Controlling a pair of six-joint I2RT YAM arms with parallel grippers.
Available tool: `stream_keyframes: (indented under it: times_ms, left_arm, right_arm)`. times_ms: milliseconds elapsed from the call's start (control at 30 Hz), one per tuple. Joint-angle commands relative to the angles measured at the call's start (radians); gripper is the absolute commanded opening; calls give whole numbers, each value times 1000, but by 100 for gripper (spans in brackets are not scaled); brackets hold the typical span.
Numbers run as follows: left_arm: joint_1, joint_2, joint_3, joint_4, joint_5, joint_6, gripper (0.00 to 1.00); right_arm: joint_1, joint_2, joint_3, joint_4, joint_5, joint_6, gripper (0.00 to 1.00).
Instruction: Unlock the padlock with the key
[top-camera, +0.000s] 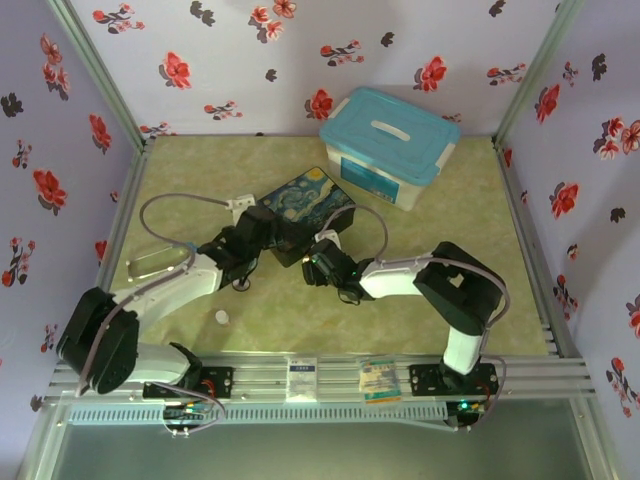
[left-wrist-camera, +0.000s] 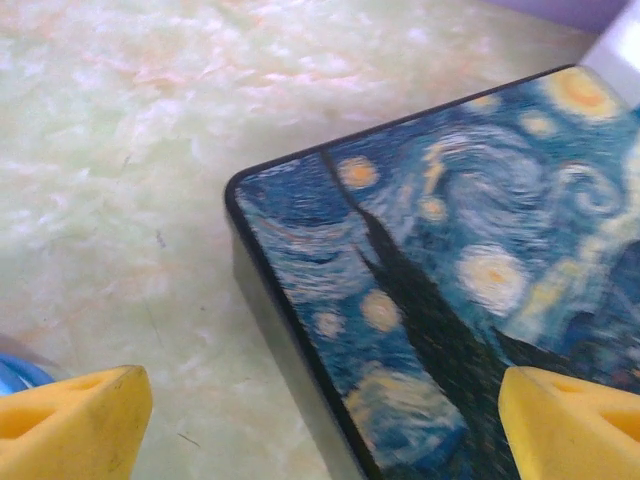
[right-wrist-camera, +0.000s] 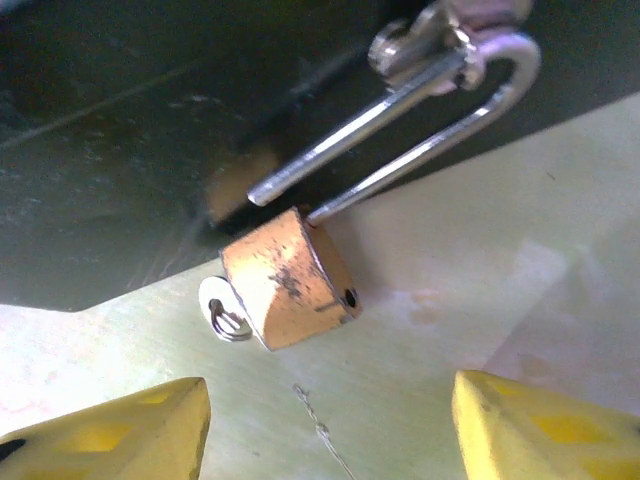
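Looking through the right wrist camera, I see the padlock (right-wrist-camera: 290, 285) lying on the table (right-wrist-camera: 450, 330) just beside the painted box (top-camera: 300, 205). Its shackle (right-wrist-camera: 420, 150) is hooked through the box's clasp (right-wrist-camera: 440, 40), with one leg out of the body. The key (right-wrist-camera: 225, 315) sits in its base. The right gripper (right-wrist-camera: 330, 425) is spread and holding nothing, facing that box wall. The left gripper (left-wrist-camera: 320, 425) is spread above the box's corner.

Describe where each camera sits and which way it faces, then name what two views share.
Top external: above and behind, facing down on the table; left arm, right arm show.
Left wrist: above the painted box corner, facing down; open left gripper shows.
Right wrist: low, facing the padlock; open right gripper shows.
Shared: painted box, top external and left wrist.
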Motion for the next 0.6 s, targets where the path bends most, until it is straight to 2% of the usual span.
stream_keyframes:
  times_ms: [0, 133, 333, 433, 500, 567]
  left_arm:
    - [22, 88, 32, 12, 2, -41, 90]
    - [37, 177, 77, 19, -4, -7, 90]
    - [49, 275, 140, -54, -2, 69, 71]
    - [47, 281, 115, -37, 0, 97, 59]
    - [51, 288, 105, -32, 4, 103, 57]
    - [50, 291, 94, -30, 18, 105, 55]
  right_arm:
    - [9, 49, 45, 11, 51, -60, 67]
    - [12, 89, 59, 58, 61, -90, 67]
    - [29, 145, 92, 91, 127, -142, 64]
    - [29, 164, 102, 111, 143, -151, 57]
    - [28, 163, 98, 142, 156, -155, 52]
    - [26, 157, 95, 161, 161, -153, 43]
